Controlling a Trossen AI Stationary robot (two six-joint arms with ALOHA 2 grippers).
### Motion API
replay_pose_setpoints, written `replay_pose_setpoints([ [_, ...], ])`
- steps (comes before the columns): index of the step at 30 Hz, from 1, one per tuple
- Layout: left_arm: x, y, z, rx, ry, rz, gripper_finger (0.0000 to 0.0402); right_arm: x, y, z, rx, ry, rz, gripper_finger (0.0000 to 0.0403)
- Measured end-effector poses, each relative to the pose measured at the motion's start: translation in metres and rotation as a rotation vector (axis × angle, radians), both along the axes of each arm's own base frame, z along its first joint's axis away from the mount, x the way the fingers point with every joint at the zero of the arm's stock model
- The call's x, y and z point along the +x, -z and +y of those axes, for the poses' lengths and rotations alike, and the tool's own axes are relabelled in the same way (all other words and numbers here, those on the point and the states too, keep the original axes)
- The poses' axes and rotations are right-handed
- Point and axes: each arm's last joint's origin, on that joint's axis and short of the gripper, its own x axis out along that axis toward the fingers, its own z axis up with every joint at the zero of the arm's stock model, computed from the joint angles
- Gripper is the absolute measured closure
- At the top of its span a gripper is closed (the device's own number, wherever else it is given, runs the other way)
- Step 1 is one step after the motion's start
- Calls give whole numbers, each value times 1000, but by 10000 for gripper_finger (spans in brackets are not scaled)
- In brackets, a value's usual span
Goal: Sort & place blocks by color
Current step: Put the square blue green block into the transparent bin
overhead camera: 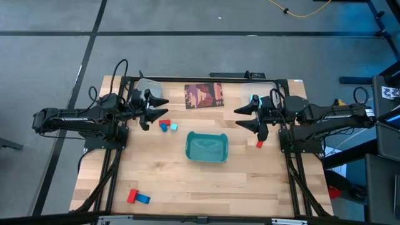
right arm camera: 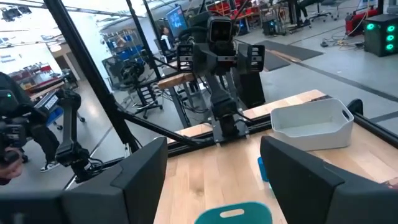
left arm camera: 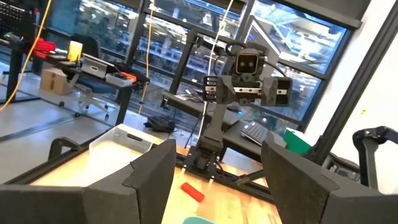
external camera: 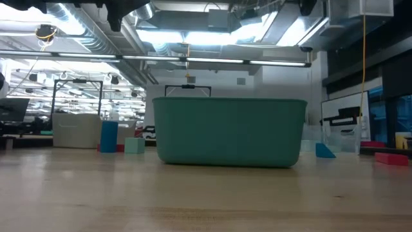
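Left end effector [overhead camera: 154,110]: up off the counter [overhead camera: 169,181] at about ten o'clock from the teal tray [overhead camera: 207,147], fingers spread wide, nothing in them.
Near-left blocks: a red block [overhead camera: 132,196] touching a blue block [overhead camera: 143,199], down at seven o'clock from the tray, close to the counter's front edge.
Cluster by the left arm: red block [overhead camera: 164,122], blue one [overhead camera: 164,128] and a light cyan one [overhead camera: 174,127], bunched just beside the left fingertips.
Tray: teal, middle of the counter.
Printed card [overhead camera: 204,95]: brownish-red, at twelve o'clock from the tray.
Right end effector [overhead camera: 242,116]: hanging at two o'clock from the tray, jaws well apart, holding nothing.
Lone red block [overhead camera: 259,144]: at three o'clock from the tray, below the right fingers.
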Motion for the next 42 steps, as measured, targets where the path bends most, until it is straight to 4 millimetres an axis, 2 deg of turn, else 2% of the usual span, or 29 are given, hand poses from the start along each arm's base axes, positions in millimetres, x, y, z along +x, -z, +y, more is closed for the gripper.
replay_pose_setpoints([
  [8, 0, 0, 0, -10, -15, 1, 172, 0, 0, 0, 5, 1, -5, 141],
  [11, 2, 1, 3, -133, -67, 35, 172, 0, -1, 0, 12, 2, -6, 141],
  [15, 18, -6, 4, -200, -58, 272, 172, 0, -1, 0, 40, 4, -5, 141],
  [21, 52, -12, 3, -76, 81, 753, 172, 0, -1, 0, 41, 4, -6, 141],
  [25, 76, 2, 4, 64, 204, 1010, 172, 0, -1, 0, 54, 4, -5, 141],
  [29, 91, 30, 6, 235, 343, 1217, 172, 0, -1, 0, 54, 4, -5, 141],
  [35, 112, 68, 8, 407, 498, 1376, 172, 0, -1, 0, 56, 3, -4, 141],
  [42, 129, 102, 15, 506, 535, 1499, 173, 0, 0, 0, 56, 4, -2, 141],
])
